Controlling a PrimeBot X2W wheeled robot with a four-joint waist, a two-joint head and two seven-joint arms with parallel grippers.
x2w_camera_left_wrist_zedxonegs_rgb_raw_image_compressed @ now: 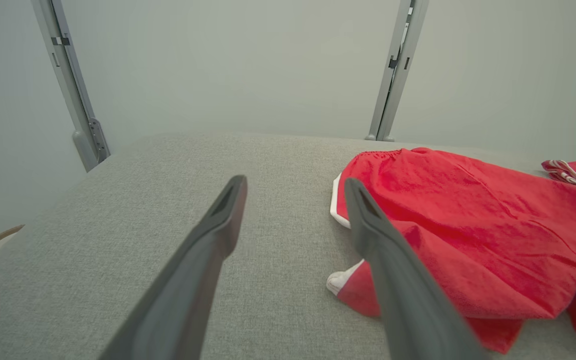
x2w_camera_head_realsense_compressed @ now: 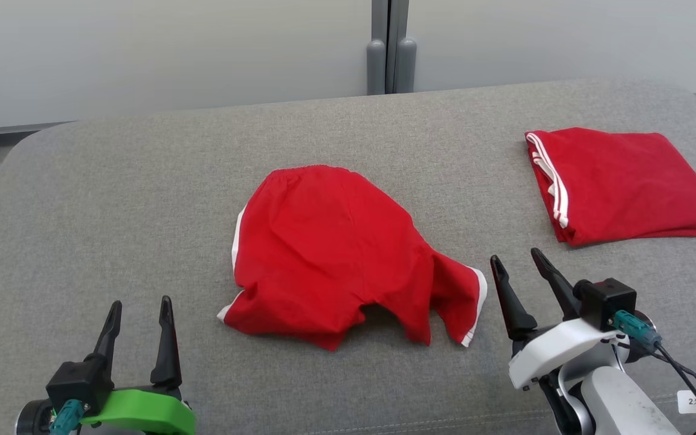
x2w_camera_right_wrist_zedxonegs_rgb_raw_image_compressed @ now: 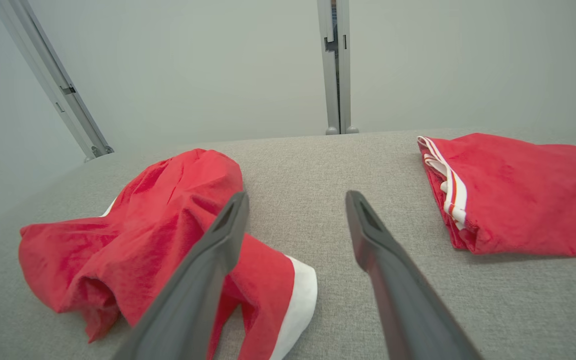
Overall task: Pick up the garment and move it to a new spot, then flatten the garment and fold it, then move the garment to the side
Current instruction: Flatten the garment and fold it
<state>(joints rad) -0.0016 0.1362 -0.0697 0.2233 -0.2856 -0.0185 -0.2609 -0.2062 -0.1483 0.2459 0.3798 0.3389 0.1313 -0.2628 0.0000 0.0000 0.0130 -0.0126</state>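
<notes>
Both pincers stand fully spread and hold nothing. The left pincer (x2w_camera_head_realsense_compressed: 141, 303) hovers over bare cloth at the near left, well apart from the work, and the right pincer (x2w_camera_head_realsense_compressed: 515, 257) sits just beside the white-trimmed leg hem at the near right. The task's thing, a pair of rumpled red shorts of thin, slightly glossy woven cloth with white edging (x2w_camera_head_realsense_compressed: 336, 254), lies in the middle of the grey, felt-like padded counter (x2w_camera_head_realsense_compressed: 112, 199). Its gathered elastic waistband points away from the robot, and one leg is flopped over on itself. The likeliest trouble from here, as I judge it, is a shallow pinch. The cloth is thin and layered, so a tip may catch only the top layer or slide off, and the shorts would then lift lopsided and bunch instead of hanging open. The soft nap of the counter may also drag the fabric or let the tips dig in. A second risk is the folded red garment with white stripes (x2w_camera_head_realsense_compressed: 620, 181) at the far right: the right arm's swing could nudge it, and its matching colour invites a wrong pick.
</notes>
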